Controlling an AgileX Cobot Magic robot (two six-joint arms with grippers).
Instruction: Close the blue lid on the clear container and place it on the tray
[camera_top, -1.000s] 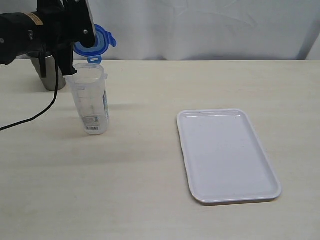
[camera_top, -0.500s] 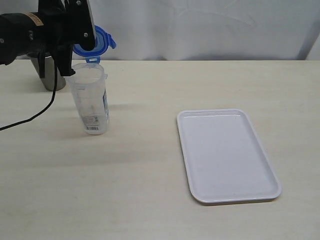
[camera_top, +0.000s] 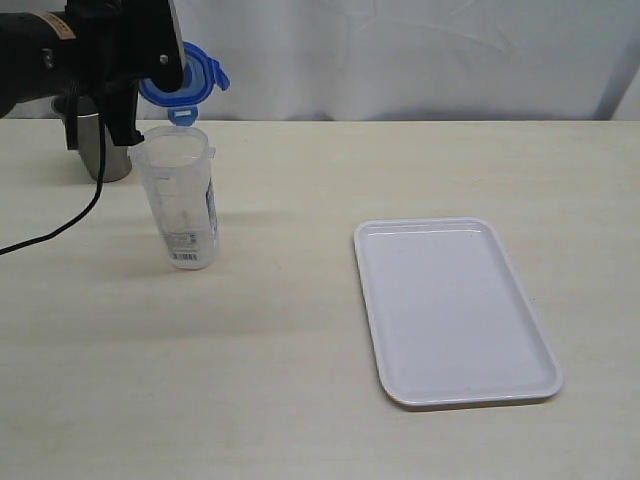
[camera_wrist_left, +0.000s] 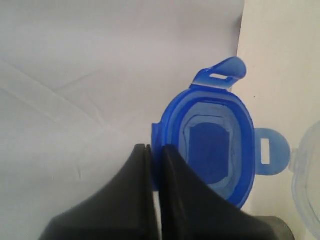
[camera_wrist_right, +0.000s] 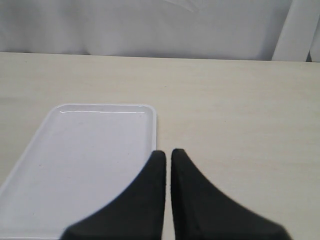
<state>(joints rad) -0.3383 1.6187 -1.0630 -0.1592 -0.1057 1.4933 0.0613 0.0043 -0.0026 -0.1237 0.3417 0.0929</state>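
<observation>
The blue lid (camera_top: 186, 79) hangs in the air, tilted on edge, just above and behind the open mouth of the clear container (camera_top: 182, 205). My left gripper (camera_top: 160, 72) is shut on the lid's rim; in the left wrist view the lid (camera_wrist_left: 216, 146) shows its underside and two open tabs beyond the gripper (camera_wrist_left: 155, 148). The container's rim (camera_wrist_left: 307, 186) shows at that view's edge. The container stands upright on the table, left of the white tray (camera_top: 455, 310), which holds nothing. My right gripper (camera_wrist_right: 168, 152) is shut and empty, hovering by the tray's (camera_wrist_right: 85, 150) corner.
A grey steel cup (camera_top: 97, 148) stands behind and left of the container, partly hidden by my left arm. A black cable (camera_top: 70, 225) trails from that arm over the table. A white curtain backs the table.
My left gripper has risen a little and shifted left with the blue lid, so the lid sits higher above the container's mouth. Container and tray have not moved.
</observation>
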